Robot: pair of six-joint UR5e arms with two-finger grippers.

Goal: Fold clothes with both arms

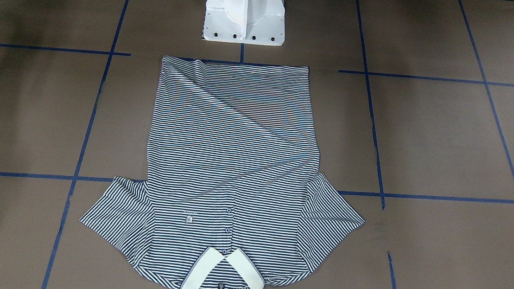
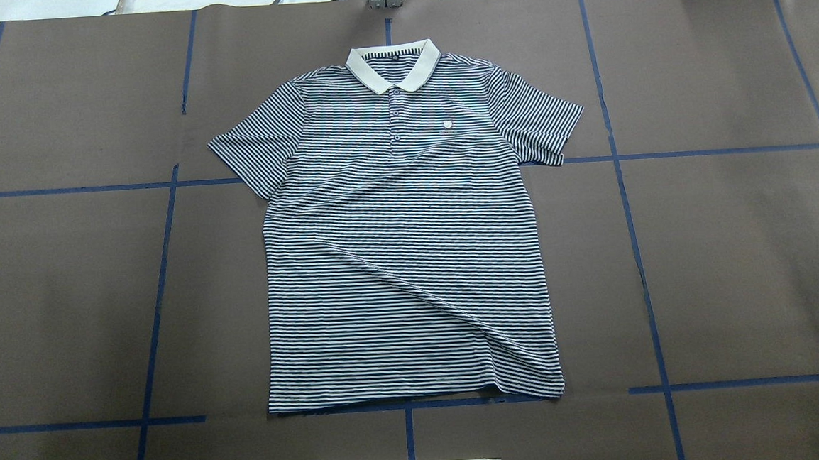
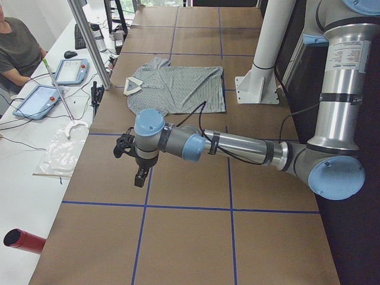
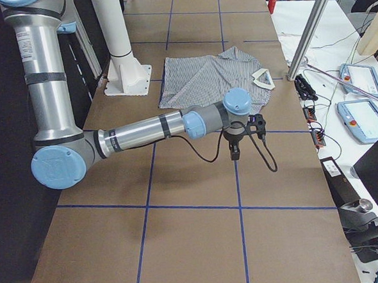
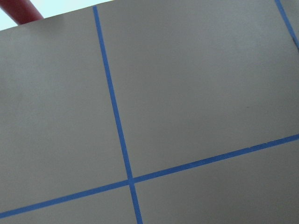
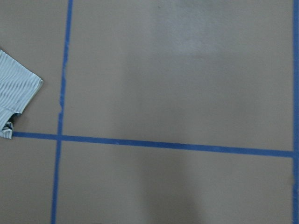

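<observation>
polo shirt [image 2: 403, 244] | well apart from left end effector [image 3: 141, 175], right end effector [image 4: 234, 153] | opening: cannot tell

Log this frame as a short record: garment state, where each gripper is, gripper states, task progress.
garment: polo shirt flat, front up, sleeves spread, diagonal wrinkle across the body
collar: at the end away from the robot's base
left gripper: above bare table, apart from the shirt; open or shut cannot be told
right gripper: above bare table, off the shirt; state cannot be told
progress: no fold made yet
</observation>
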